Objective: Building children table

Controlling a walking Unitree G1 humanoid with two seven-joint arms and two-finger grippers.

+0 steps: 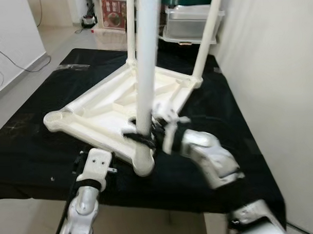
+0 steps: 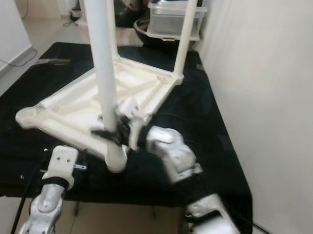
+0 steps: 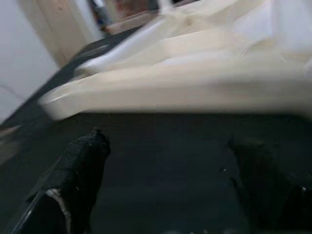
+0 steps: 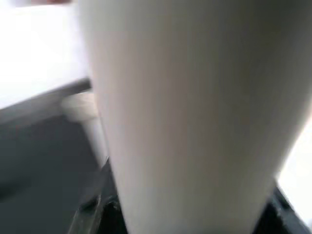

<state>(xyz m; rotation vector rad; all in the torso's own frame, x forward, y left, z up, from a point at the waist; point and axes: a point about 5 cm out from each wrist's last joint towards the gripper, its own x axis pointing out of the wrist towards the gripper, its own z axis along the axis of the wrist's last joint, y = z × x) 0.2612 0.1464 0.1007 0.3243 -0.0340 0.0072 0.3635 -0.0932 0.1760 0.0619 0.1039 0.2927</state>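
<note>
Tabletop (image 1: 102, 106): we see it upside down on the black cloth (image 1: 34, 136).
Near leg (image 1: 144, 71): upright in the tabletop's nearest corner.
Right gripper (image 1: 145, 134): our fingers clamped round the near leg's base.
Left gripper (image 3: 165, 180): fingers apart, just before the tabletop's near edge.

A white plastic children's table top (image 1: 112, 105) lies upside down on a black cloth-covered platform (image 1: 34, 147). From its nearest corner rises a white tubular leg (image 1: 145, 66), with two more legs standing at the far corners. Behind the table top sits a clear plastic storage box (image 1: 192, 23); right of it stands a pale wall (image 1: 278, 82).
</note>
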